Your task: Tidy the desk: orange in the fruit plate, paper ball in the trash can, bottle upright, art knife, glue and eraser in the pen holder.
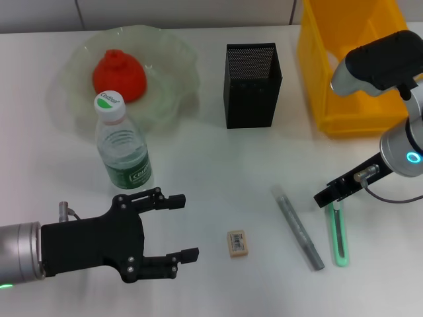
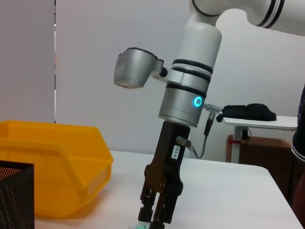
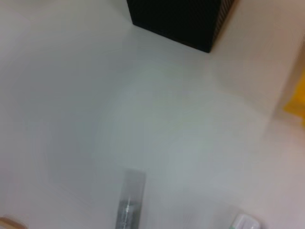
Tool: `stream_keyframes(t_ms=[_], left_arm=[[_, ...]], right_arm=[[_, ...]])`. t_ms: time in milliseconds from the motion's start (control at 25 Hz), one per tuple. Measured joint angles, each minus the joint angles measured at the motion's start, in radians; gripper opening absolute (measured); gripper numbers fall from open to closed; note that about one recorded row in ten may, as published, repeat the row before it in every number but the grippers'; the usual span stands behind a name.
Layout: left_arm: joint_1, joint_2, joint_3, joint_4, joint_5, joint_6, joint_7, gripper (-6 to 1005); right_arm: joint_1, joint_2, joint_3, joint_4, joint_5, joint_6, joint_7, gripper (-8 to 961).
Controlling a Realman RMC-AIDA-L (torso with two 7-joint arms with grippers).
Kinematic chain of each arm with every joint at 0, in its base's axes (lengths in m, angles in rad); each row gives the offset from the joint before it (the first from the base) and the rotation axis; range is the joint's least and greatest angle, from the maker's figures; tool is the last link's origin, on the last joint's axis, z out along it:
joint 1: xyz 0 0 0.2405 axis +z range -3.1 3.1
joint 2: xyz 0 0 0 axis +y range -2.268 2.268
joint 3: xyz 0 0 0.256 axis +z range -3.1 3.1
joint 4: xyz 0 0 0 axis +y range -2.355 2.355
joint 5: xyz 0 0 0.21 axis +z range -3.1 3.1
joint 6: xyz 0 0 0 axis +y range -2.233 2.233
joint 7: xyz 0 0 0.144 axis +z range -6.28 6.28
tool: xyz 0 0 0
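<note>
Green art knife (image 1: 339,232), one; one eraser (image 1: 237,242); one upright bottle (image 1: 123,144).

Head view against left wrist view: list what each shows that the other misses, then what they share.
Only the head view shows the orange in the fruit plate, the upright bottle, eraser, grey glue stick and left gripper. Only the left wrist view shows a far desk. Both show the right gripper, yellow bin, mesh pen holder and green art knife.
</note>
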Motion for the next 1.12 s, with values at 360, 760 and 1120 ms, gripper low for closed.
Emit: stream_keyframes(t_ms=[360, 760, 1120], left_arm=[[-0.002, 0.000, 0.001, -0.003, 0.000, -0.002, 0.000, 814], [-0.003, 0.002, 0.007, -0.005, 0.000, -0.003, 0.000, 814], [-0.002, 0.000, 0.012, -0.006, 0.024, -0.002, 0.000, 815]], right_arm=[[0.021, -0.004, 0.002, 0.056, 0.002, 0.013, -0.001, 565], [0.018, -0.005, 0.041, 0.074, 0.041, 0.024, -0.059, 320], [-0.160, 0.000, 0.349, -0.137, 0.509, 0.160, -0.392, 166]])
